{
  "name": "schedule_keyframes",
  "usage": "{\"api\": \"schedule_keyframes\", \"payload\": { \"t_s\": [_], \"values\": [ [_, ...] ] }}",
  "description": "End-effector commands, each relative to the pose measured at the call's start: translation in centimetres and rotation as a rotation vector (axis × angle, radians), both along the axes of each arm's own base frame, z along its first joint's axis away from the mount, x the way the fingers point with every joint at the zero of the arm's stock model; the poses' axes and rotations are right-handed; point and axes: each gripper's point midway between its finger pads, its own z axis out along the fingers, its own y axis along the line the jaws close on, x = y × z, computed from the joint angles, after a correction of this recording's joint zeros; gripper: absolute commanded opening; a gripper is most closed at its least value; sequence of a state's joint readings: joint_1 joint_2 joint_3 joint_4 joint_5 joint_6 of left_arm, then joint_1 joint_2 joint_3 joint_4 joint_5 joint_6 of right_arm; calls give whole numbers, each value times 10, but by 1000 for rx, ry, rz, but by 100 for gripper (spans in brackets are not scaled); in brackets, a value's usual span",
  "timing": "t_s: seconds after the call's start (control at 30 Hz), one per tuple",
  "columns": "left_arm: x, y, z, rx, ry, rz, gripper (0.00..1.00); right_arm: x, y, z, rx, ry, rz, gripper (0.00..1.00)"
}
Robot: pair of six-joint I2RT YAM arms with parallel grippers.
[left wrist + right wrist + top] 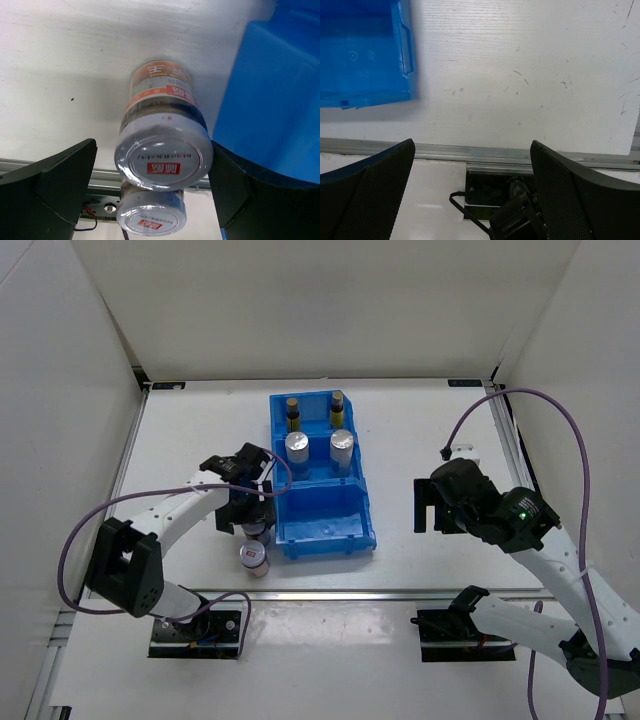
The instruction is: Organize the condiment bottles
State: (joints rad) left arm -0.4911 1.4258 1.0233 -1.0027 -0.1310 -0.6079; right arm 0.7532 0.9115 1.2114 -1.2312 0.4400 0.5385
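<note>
Two short silver-lidded jars with red marks stand on the table left of the blue bin (365, 530). My left gripper (247, 508) is open and straddles the farther jar (256, 530). In the left wrist view this jar (162, 162) sits between the fingers of the left gripper (152, 187); the right finger (227, 190) touches its lid and the left finger (65, 185) stands apart. The nearer jar (254, 557) shows behind it (152, 216). Two amber-brown bottles (292, 411) (337, 406) stand in the bin's back compartment and two silver-lidded cylinders (297, 448) (342, 445) in the middle one. My right gripper (432, 508) is open and empty, right of the bin.
The bin's front compartment (325, 512) holds nothing. The bin wall (270, 100) is close on the right of the left gripper. An aluminium rail (400, 593) runs along the table's front edge. White walls enclose the table. The right wrist view shows my right gripper (472, 192) over bare table, with the rail and the bin's corner (360, 55) in view.
</note>
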Motion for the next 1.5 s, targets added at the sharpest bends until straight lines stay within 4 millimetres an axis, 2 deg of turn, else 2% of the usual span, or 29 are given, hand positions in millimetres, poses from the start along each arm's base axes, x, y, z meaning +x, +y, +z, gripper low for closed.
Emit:
{"api": "schedule_keyframes", "payload": {
  "t_s": [0.0,0.03,0.1,0.2,0.23,0.33,0.37,0.4,0.47,0.5,0.53,0.6,0.63,0.7,0.77,0.8,0.83,0.87,0.93,0.97,1.03,1.07,1.1,1.17,1.2,1.27,1.47],
  "values": [
    [6,0,0,-12,-18,26,100,4,-1,0,-10,-22,-2,99],
    [6,0,0,-12,-18,26,94,4,-1,0,-10,-22,-2,99],
    [7,0,4,-20,-33,26,89,4,-1,0,-16,-23,5,99],
    [16,1,28,-29,-113,34,75,4,-2,-3,-23,-16,5,99],
    [19,-1,39,-49,-149,34,68,4,-2,-3,-23,-16,5,99],
    [27,2,69,-51,-218,45,53,4,-2,-3,-23,-16,5,99],
    [30,5,77,-45,-231,58,44,4,-2,-3,-23,-16,5,99],
    [38,5,95,-48,-278,66,42,4,-3,-3,-23,-16,-4,99],
    [40,7,112,-44,-301,63,34,4,-4,-1,-16,-23,-4,99],
    [47,4,132,-63,-345,56,31,4,-4,-1,-16,-23,-4,99],
    [48,4,141,-68,-361,48,29,4,-4,-1,-16,-23,-4,99],
    [54,-7,166,-134,-409,26,21,1,-6,6,-6,-34,-4,99],
    [56,-15,172,-156,-416,10,19,3,-7,16,5,-57,-10,99],
    [59,-33,191,-216,-439,-30,13,3,-19,28,-39,-89,-12,99],
    [59,-61,191,-247,-412,-100,11,8,-31,43,-81,-135,-47,99],
    [63,-73,202,-266,-433,-124,11,11,-38,46,-111,-161,-75,99],
    [57,-93,203,-278,-426,-180,11,12,-37,50,-102,-180,-69,99],
    [58,-109,195,-271,-399,-212,11,12,-38,41,-113,-168,-67,99],
    [58,-133,203,-279,-420,-252,11,12,-38,32,-120,-161,-66,99],
    [55,-153,191,-256,-399,-294,11,15,-38,28,-129,-165,-72,99],
    [57,-173,191,-256,-401,-326,11,16,-38,18,-145,-153,-84,99],
    [54,-184,186,-253,-389,-349,11,17,-37,20,-145,-153,-84,99],
    [56,-195,169,-238,-351,-364,11,17,-37,20,-145,-153,-84,99],
    [59,-208,163,-239,-335,-391,11,16,-38,20,-134,-165,-86,99],
    [64,-214,148,-218,-308,-392,11,15,-40,19,-131,-167,-86,99],
    [62,-224,140,-220,-286,-419,11,12,-42,23,-108,-196,-84,99],
    [66,-231,105,-178,-214,-416,11,6,-50,30,-57,-259,-99,99]
  ]
}}
